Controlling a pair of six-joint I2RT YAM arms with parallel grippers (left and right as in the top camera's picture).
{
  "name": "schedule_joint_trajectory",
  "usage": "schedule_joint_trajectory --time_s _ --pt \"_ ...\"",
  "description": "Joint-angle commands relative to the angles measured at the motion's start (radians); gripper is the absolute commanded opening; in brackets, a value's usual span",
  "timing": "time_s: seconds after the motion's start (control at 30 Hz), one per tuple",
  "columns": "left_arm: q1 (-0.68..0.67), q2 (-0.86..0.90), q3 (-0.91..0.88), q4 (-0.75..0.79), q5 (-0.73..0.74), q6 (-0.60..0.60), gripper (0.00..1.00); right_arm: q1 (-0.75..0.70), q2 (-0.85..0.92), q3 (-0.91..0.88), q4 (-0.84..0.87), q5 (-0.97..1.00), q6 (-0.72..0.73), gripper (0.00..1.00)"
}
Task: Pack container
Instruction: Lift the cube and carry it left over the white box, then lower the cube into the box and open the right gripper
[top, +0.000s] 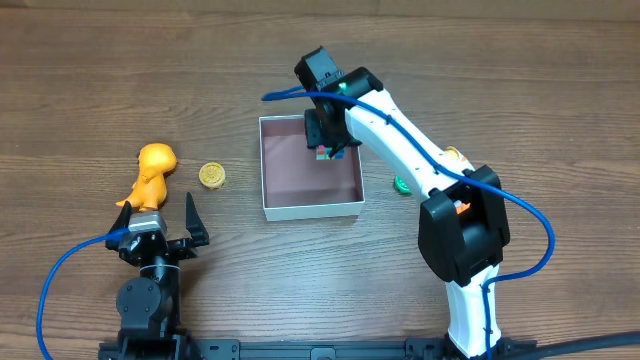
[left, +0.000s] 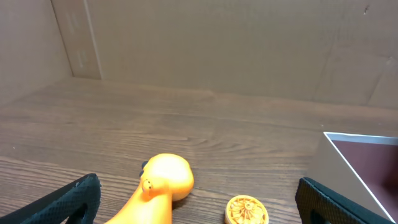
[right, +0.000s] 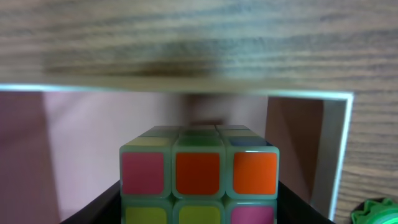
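The container (top: 312, 208) is a shallow white-walled square box with a pinkish-brown inside, at the table's middle. My right gripper (top: 326, 140) reaches over its far right part, shut on a multicoloured puzzle cube (top: 325, 152). In the right wrist view the cube (right: 199, 174) fills the space between the dark fingers (right: 93, 208), with the container's far wall (right: 186, 92) behind it. My left gripper (top: 158, 208) stands open near the left front, just short of an orange duck toy (top: 152, 170). In the left wrist view the duck (left: 163, 180) and a yellow round disc (left: 247, 210) lie beyond the wide-apart fingers (left: 74, 199).
The yellow disc (top: 211, 176) lies between the duck and the container's left wall. A small green toy (top: 400, 185) sits right of the container, partly under my right arm, and shows at the right wrist view's corner (right: 376, 211). A cardboard wall (left: 217, 43) backs the table.
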Motion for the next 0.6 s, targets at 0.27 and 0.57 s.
schedule_joint_trajectory --time_s 0.27,0.57 --pt "0.007 -0.002 -0.003 0.001 0.005 0.026 1.00 -0.004 -0.008 -0.027 0.048 0.042 -0.008 0.38" --pt "0.007 -0.002 -0.003 0.001 0.005 0.026 1.00 -0.004 -0.008 -0.028 0.065 0.082 -0.032 0.41"
